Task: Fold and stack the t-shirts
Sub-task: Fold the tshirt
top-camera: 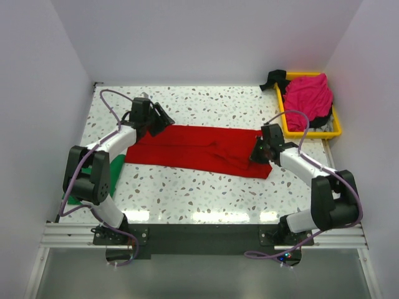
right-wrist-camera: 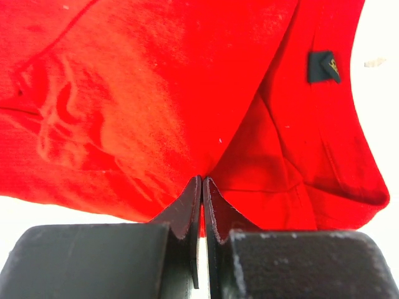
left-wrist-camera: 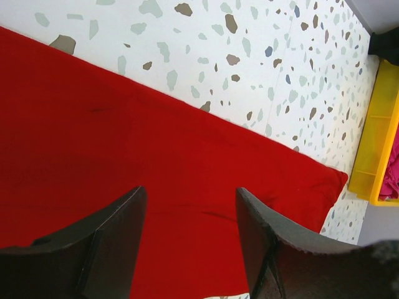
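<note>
You've got the table (top-camera: 187, 187) w/ the red shirt (top-camera: 193, 149) laid across it as a long band. Pink shirt (top-camera: 307, 93) sits in the tray (top-camera: 340, 128) beyond its right end; green shirt (top-camera: 116, 168) is off its left end. Left gripper (left-wrist-camera: 190, 199) hangs over the left end, fingers apart, holding nothing. Right gripper (right-wrist-camera: 202, 180) is pinched on the right end. Step looks like folding red; next, prob. let go w/ right, then clamp left.
</note>
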Robot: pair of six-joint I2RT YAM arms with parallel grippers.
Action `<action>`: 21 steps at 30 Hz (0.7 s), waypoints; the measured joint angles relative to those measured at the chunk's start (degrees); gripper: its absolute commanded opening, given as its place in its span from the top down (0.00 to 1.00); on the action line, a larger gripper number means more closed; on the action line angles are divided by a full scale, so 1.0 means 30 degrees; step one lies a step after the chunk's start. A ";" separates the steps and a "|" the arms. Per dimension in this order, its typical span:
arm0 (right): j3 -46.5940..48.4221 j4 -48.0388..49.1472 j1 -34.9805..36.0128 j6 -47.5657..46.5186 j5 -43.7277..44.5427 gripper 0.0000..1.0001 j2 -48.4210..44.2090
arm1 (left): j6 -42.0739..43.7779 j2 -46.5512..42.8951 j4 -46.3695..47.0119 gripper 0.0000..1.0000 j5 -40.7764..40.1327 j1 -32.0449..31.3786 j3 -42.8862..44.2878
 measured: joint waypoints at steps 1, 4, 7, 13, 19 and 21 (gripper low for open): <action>-0.0109 0.0000 0.0000 -0.0015 0.0015 0.98 0.0000 | 0.0000 0.0000 0.0000 0.37 0.0000 0.0000 0.0000; -0.0350 0.0022 0.0007 -0.0095 0.0204 0.97 0.0058 | 0.0000 0.0007 0.0000 0.37 0.0000 0.0000 0.0000; -0.0459 0.0029 0.0007 -0.0197 0.0627 0.92 0.0328 | 0.0007 0.0029 -0.0015 0.37 0.0000 0.0000 0.0000; -0.0452 -0.0153 0.0007 -0.0590 0.1370 0.70 0.0772 | 0.0022 0.0029 -0.0138 0.36 0.0000 0.0000 0.0000; 0.0138 -0.0889 0.0117 -0.0991 0.1872 0.62 0.0219 | 0.0022 0.0000 -0.0124 0.36 0.0000 -0.0029 -0.0226; 0.0517 -0.0976 0.0328 -0.1064 0.2069 0.62 -0.0153 | 0.0022 -0.0007 -0.0131 0.37 -0.0022 -0.0102 -0.0554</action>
